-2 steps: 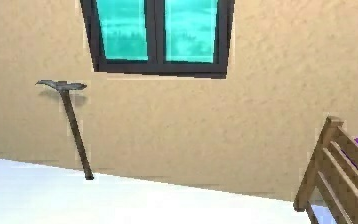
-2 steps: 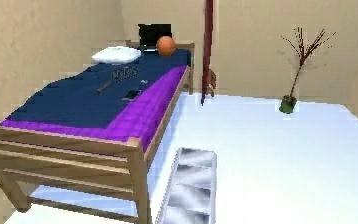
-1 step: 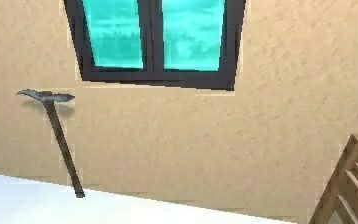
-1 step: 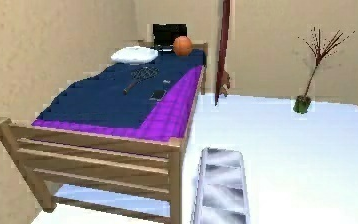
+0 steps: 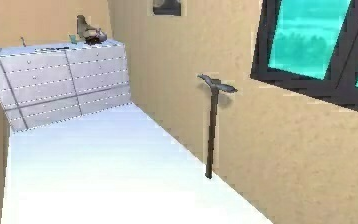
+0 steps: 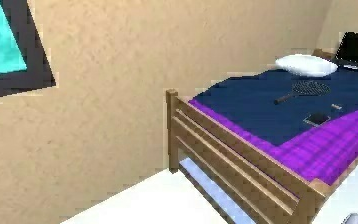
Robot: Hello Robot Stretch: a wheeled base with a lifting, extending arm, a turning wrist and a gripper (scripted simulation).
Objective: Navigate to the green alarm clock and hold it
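Green alarm clock is perhaps the small teal blob atop the white dresser at the far wall, beside a dark ornament, a spot judged readable from the bed; end effector state cannot be told.

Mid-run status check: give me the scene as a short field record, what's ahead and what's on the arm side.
ahead: white dresser at the far wall, dark object on top
forward view's right: long-handled tool leaning on the tan wall; window above, right of it
arm side: wooden bed, blue and purple cover
on bed: white pillow, small dark items; laptop by the far end
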